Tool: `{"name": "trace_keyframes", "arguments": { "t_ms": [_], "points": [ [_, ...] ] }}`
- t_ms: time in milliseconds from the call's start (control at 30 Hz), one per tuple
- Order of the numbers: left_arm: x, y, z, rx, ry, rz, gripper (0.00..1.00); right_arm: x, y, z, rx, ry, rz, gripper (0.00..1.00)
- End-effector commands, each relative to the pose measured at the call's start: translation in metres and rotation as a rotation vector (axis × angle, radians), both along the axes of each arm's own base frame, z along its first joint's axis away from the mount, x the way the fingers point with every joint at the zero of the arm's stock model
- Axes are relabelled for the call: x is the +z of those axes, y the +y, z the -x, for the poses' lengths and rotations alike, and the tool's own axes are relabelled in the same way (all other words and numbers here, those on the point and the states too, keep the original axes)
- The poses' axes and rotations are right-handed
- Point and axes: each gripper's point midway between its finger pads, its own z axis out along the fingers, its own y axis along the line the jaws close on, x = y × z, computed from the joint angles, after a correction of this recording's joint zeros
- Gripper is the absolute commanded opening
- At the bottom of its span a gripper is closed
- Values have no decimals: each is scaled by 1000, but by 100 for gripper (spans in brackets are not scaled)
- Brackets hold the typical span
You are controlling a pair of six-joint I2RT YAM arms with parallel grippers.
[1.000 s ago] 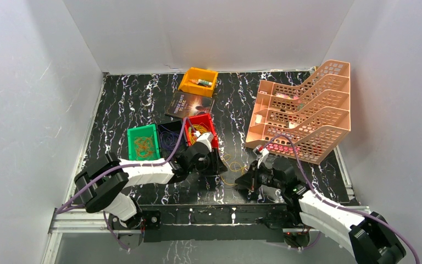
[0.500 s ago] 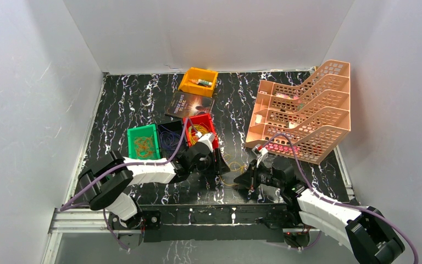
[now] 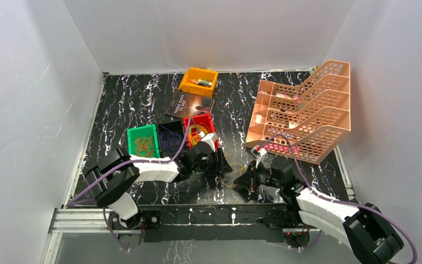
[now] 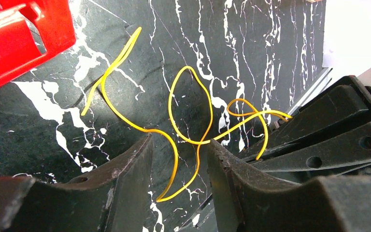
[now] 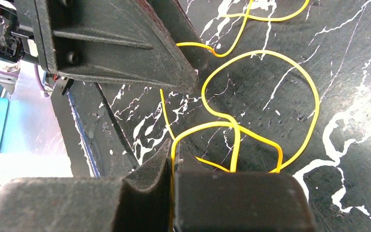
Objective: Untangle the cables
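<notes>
Fingers on your right gripper (image 5: 172,159) are pinched shut on one strand of the yellow cables (image 4: 198,142). The left gripper (image 4: 179,145) has its fingers part open, straddling a loop and gripping nothing. The tangle lies flat on the table (image 3: 143,99) between the two, toward 6 o'clock, and at 4 o'clock of the red bin (image 4: 24,43). Close the left on a single strand beside the crossing, not on the crossing itself. Then draw slowly toward 9 o'clock while the right holds firm, watching that the loops slide open rather than cinch.
</notes>
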Motion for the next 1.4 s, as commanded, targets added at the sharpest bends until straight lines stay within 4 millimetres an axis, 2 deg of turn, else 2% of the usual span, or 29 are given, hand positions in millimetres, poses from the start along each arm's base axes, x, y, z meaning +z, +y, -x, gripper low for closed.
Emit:
{"name": "trace_keyframes", "arguments": {
  "t_ms": [0, 767, 1067, 1133, 1300, 1367],
  "points": [
    [29, -5, -10, 19, -53, 79, 44, 8, 5, -1, 30, -58, -27, 0],
    [12, -13, -12, 11, -7, 71, 45, 43, 20, 12, 153, -118, -157, 0],
    [11, -22, -13, -13, 2, 84, 44, 47, 24, 14, 177, -119, -172, 0],
    [9, -24, -12, -20, 8, 88, 41, 47, 24, 14, 174, -119, -171, 0],
    [9, -29, -11, -40, 12, 99, 26, 43, 23, 12, 164, -116, -157, 0],
    [9, -29, -11, -41, 11, 99, 24, 42, 23, 12, 159, -114, -153, 0]
  ]
}}
